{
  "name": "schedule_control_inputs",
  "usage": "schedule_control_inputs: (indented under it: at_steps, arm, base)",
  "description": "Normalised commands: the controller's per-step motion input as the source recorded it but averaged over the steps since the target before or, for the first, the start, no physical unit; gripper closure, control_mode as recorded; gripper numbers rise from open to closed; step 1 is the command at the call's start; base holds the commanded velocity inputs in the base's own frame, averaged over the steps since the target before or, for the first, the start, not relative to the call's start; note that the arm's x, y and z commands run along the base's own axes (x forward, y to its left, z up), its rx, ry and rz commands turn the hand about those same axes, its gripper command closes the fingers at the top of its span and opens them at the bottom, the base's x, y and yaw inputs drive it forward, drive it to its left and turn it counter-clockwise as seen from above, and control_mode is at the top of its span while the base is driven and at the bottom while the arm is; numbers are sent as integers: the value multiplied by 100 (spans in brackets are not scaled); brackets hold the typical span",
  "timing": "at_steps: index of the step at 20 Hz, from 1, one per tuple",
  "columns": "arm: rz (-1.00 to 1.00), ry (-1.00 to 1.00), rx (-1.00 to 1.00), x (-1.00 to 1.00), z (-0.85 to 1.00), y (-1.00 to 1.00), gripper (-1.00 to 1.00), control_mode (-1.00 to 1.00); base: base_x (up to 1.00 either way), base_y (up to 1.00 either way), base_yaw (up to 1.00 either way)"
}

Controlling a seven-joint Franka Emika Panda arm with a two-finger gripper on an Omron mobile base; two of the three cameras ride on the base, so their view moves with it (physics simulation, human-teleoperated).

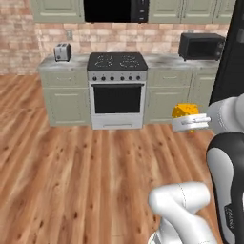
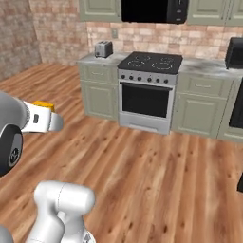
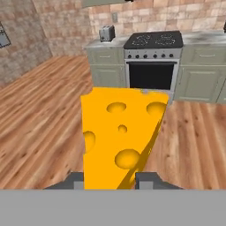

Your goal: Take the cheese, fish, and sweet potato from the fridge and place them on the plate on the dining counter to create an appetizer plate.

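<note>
Wide plank floor (image 1: 71,181) of warm wood runs across the whole room, bare in front of the robot. Along the far wall stands a run of grey-green cabinets (image 1: 64,100) under a pale veined counter (image 1: 162,61), with brick wall (image 1: 52,33) behind it and more cabinets above. In the middle of that run sits a silver stove (image 1: 117,90) with a black cooktop of 4 burners and a dark oven window. A silver toaster (image 1: 62,51) rests on the counter to the stove's left, and a black microwave (image 1: 201,45) on the counter to its right. A black hood or built-in unit (image 2: 154,10) hangs straight above the stove. At the right edge of the left base view rises a tall black panel (image 1: 232,52); what it belongs to cannot be told.

Now the gripper (image 3: 110,180): its 2 dark tips are clamped on either side of the cheese (image 3: 121,134), a yellow-orange wedge with round holes, held upright and looming large in the hand view. In the left base view the cheese (image 1: 185,111) pokes out beyond the hand, carried in the air above the floor, in front of the cabinets right of the stove. From the right base view just its top corner (image 2: 43,105) peeks over the white wrist.
</note>
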Motion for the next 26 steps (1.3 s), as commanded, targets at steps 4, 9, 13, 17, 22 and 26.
schedule_control_inputs:
  at_steps: [4,9,13,17,22,26]
  arm:
    - [0,0,0,0,0,0,100,100]
    - [0,0,0,0,0,0,100,100]
    - [0,0,0,0,0,0,100,100]
    - [0,0,0,0,0,0,100,100]
    - [0,0,0,0,0,0,100,100]
    - [0,0,0,0,0,0,100,100]
  base:
    - [-100,1,-24]
    - [-100,5,-31]
    - [-100,1,-29]
    - [-100,0,-26]
    - [-100,0,-21]
    - [-100,5,-13]
